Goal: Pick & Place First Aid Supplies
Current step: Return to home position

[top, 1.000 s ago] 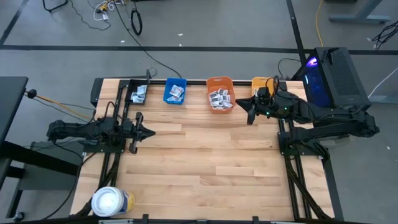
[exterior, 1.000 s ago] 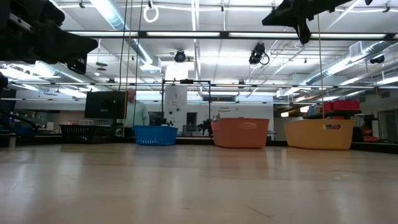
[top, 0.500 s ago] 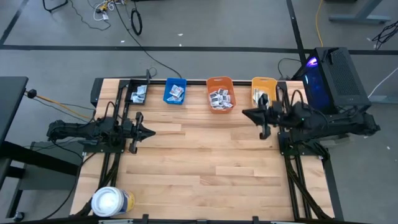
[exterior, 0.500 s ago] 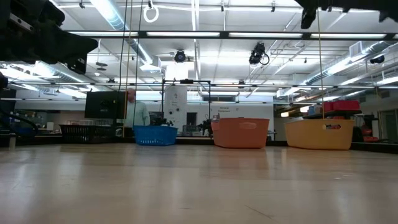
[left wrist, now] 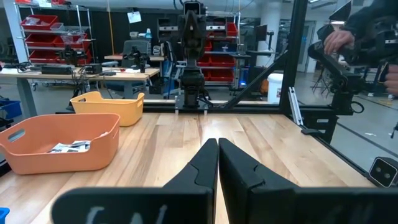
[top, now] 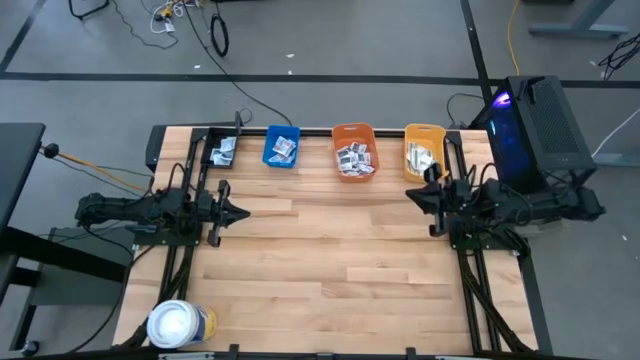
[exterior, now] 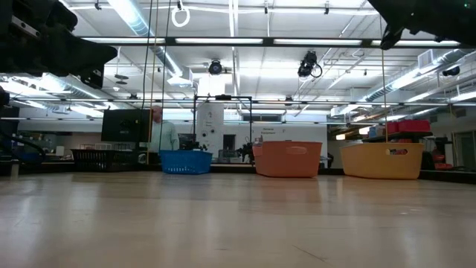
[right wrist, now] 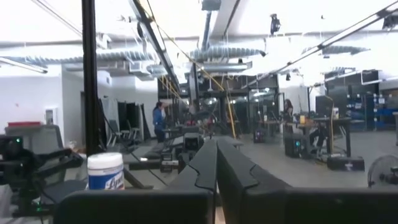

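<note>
Left pincer (left wrist: 217, 146): closed on nothing, fingers pressed together; it hangs above the table (top: 320, 260) and points across at the other arm.
Right pincer (right wrist: 216, 144): closed and empty, close to its own base on the opposite side, clear of the surface.
Nearest the left pincer: packets (top: 222, 152) in a small black tray on the table, off to its side and well apart from its tip.
Next outward: blue bin (top: 283, 129) just beside the tray, then orange bin (top: 352, 128), then yellow bin (top: 424, 128), which is nearest the right pincer. All three contain sorted packets (top: 354, 158).
Handling (judged): very light, thin, pliable and probably slick. The packets lie flat and overlap, so two may lift together.
Hold point (judged): a raised edge or corner of the topmost packet, pinched across its short side.
Elsewhere: white roll (top: 175, 325), at the table corner behind the left pincer.
</note>
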